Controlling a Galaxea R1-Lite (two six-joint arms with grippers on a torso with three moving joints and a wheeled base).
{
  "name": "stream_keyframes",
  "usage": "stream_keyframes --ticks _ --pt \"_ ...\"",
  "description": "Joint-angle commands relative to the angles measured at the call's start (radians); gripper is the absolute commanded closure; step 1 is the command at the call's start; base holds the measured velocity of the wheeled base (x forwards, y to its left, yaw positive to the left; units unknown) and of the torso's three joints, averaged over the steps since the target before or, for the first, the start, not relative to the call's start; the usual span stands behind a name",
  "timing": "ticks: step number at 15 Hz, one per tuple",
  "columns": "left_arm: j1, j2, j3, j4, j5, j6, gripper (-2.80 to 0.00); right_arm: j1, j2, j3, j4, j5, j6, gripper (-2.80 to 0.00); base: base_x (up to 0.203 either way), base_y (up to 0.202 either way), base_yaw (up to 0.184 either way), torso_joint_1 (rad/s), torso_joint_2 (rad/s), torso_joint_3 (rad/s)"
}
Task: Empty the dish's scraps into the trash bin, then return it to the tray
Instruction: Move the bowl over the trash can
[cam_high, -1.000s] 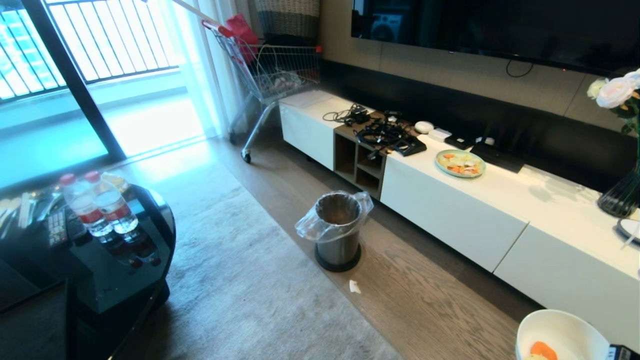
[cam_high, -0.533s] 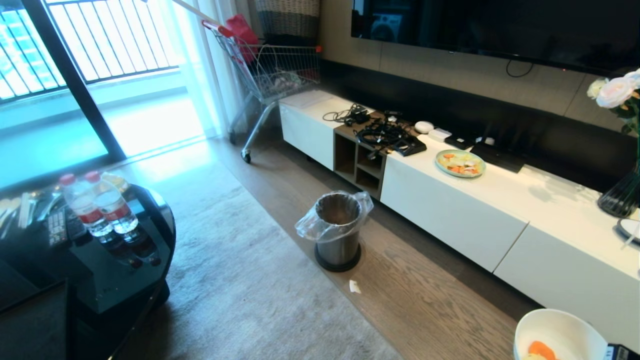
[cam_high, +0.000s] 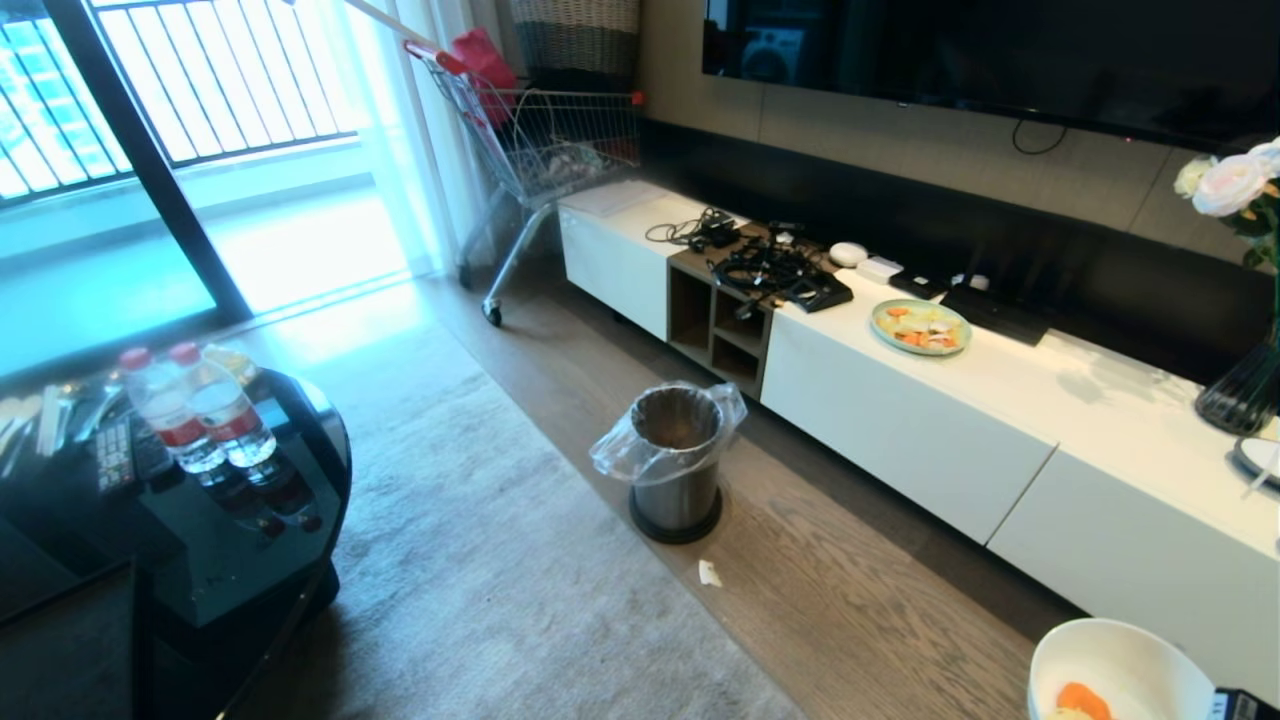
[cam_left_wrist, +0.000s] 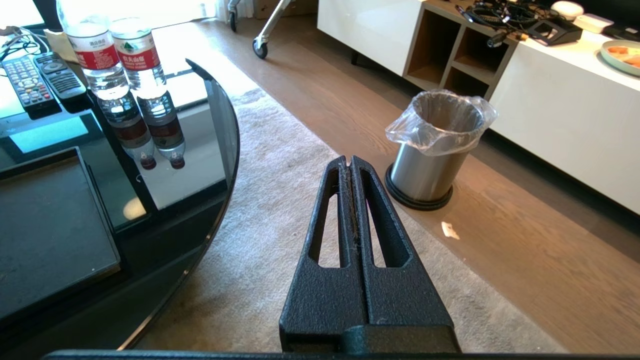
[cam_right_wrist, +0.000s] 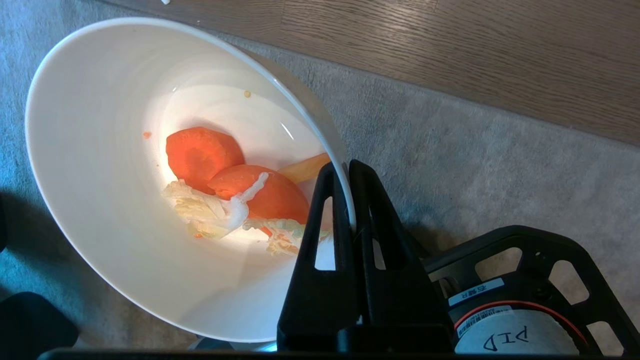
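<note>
The dish (cam_right_wrist: 100, 175), a glossy white deep bowl, is held above the grey carpet at the lower right of the head view (cam_high: 1130, 660). My right gripper (cam_right_wrist: 345, 167) is shut on its rim, one finger inside and one outside. The scraps (cam_right_wrist: 225, 187), orange slices and pale cabbage bits, lie in the bottom of the dish. The trash bin (cam_high: 676, 470), steel with a clear liner bag, stands on the wooden floor well to the left of the dish. My left gripper (cam_left_wrist: 348, 161) is shut and empty over the carpet. The black tray (cam_left_wrist: 45, 225) lies on the glass table.
A round black glass table (cam_high: 250, 560) carries two water bottles (cam_high: 200, 420) and remotes (cam_left_wrist: 40, 82). A long white TV cabinet (cam_high: 950, 430) holds a pale-green plate of food (cam_high: 920, 327), cables and a vase (cam_high: 1240, 395). A shopping cart (cam_high: 540, 140) and a paper scrap (cam_high: 709, 573) are on the floor.
</note>
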Motion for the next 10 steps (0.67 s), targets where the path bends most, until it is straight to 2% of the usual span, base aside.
stream_keyframes --ticks 1,10 --pt "0.0 0.0 0.0 0.0 0.001 -0.002 0.0 0.001 0.001 0.0 0.0 -0.001 0.005 0.0 0.0 0.0 0.0 0.0 0.0 0.0" --pt "0.0 0.0 0.0 0.0 0.001 0.0 0.0 0.007 0.001 0.003 0.0 0.0 0.005 0.0 0.01 0.0 0.0 -0.001 0.0 0.001"
